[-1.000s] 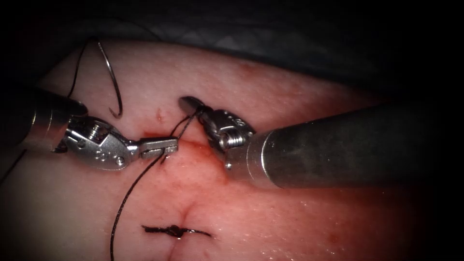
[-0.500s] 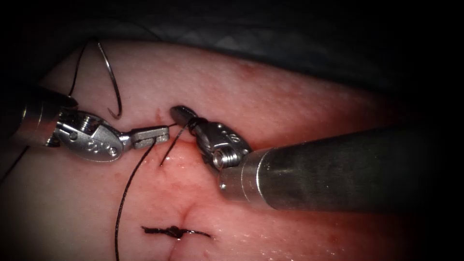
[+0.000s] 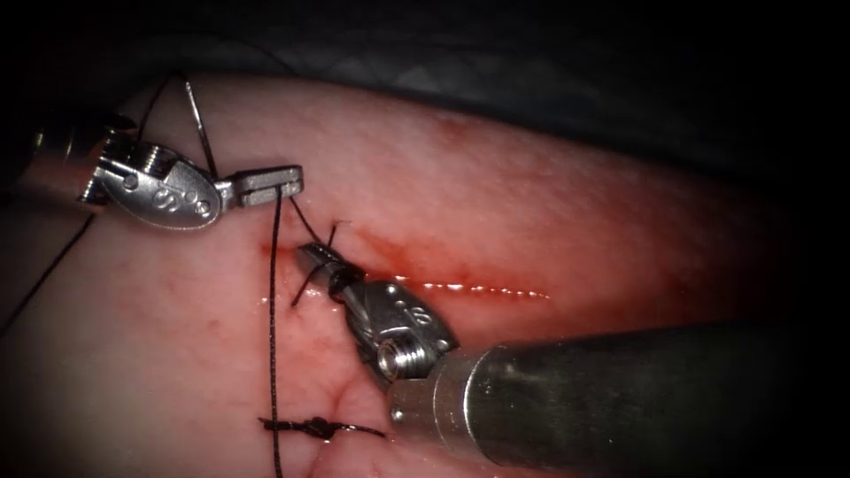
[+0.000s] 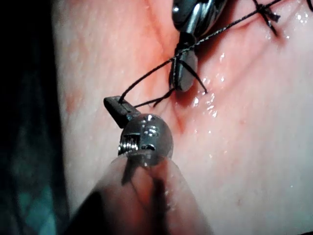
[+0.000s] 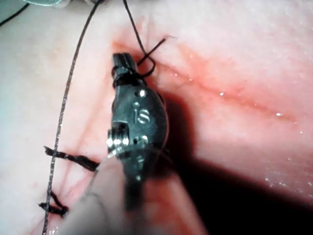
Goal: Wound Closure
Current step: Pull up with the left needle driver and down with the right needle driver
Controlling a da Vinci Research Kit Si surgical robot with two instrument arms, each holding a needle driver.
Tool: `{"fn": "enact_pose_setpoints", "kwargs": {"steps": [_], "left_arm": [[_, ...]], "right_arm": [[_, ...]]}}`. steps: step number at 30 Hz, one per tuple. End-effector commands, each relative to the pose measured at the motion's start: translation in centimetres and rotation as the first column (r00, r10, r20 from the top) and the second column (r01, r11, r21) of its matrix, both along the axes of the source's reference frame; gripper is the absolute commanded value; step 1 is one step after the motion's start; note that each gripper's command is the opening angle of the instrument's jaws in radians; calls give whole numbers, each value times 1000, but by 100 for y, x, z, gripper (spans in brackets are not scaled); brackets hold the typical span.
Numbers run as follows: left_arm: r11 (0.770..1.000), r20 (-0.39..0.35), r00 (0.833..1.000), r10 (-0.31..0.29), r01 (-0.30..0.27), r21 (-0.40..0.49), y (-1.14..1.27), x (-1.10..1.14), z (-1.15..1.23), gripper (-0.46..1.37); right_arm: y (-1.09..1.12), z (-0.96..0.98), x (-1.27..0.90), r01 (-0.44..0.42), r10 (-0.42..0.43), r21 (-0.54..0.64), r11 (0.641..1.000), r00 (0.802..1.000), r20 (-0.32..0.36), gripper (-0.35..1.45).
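Between both jaws: thread (image 3: 274, 265) | needle (image 3: 200, 124) behind left tool (image 3: 270, 184)

"IS" stamped on the right hand (image 5: 124, 61), legible in the right wrist view.

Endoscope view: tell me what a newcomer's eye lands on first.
The right tool, thread wrapped around its jaws, lies over the red-stained cut in the tissue. Up left, the left tool grips the thread, which drops straight past a finished stitch. The curved needle lies free behind it.
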State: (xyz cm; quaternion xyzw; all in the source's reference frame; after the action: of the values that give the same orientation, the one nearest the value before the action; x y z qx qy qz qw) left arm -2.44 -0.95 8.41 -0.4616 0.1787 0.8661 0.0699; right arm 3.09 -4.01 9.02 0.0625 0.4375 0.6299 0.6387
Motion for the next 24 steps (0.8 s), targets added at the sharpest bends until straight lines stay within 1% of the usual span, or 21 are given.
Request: {"fn": "enact_pose_setpoints", "kwargs": {"steps": [1, 5, 7, 11, 13, 14, 16, 17, 20, 22, 24], "left_arm": [[1000, -7, 1000, 14, -14, 0, 8, -1, -1, -35], [1000, -24, 999, 28, -29, -11, 32, -4, -6, -35], [999, -29, 999, 33, -34, -15, 39, -5, -7, -35], [998, -46, 998, 49, -51, -35, 61, -7, -10, -35], [998, -47, 998, 50, -52, -38, 65, -8, -10, -35], [997, -54, 997, 58, -60, -47, 73, -8, -11, -35], [997, -56, 997, 58, -61, -49, 79, -9, -12, -35], [997, -56, 997, 56, -59, -53, 87, -9, -12, -35], [996, -61, 996, 59, -63, -67, 101, -10, -9, -35], [994, -80, 995, 59, -66, -87, 110, -12, -5, -35], [992, -113, 992, 58, -70, -102, 120, -15, 1, -35]], "right_arm": [[-4, -4, 3, 9, -9, 5, 1000, 1000, 5, -35], [-21, -18, 8, 36, -36, 13, 999, 999, 8, -35], [-25, -21, 8, 41, -41, 14, 999, 999, 8, -35], [-31, -31, 7, 44, -44, 15, 999, 999, 8, -35], [-32, -32, 7, 44, -44, 15, 999, 999, 8, -35], [-33, -32, 6, 46, -46, 17, 999, 999, 10, -35], [-33, -32, 5, 48, -48, 18, 999, 999, 11, -35], [-34, -32, 5, 49, -50, 19, 999, 999, 13, -35], [-36, -31, 6, 55, -55, 16, 998, 998, 17, -35], [-38, -31, 7, 66, -66, 2, 998, 997, 25, -35], [-41, -32, 9, 86, -86, -19, 996, 996, 37, -35]]}}
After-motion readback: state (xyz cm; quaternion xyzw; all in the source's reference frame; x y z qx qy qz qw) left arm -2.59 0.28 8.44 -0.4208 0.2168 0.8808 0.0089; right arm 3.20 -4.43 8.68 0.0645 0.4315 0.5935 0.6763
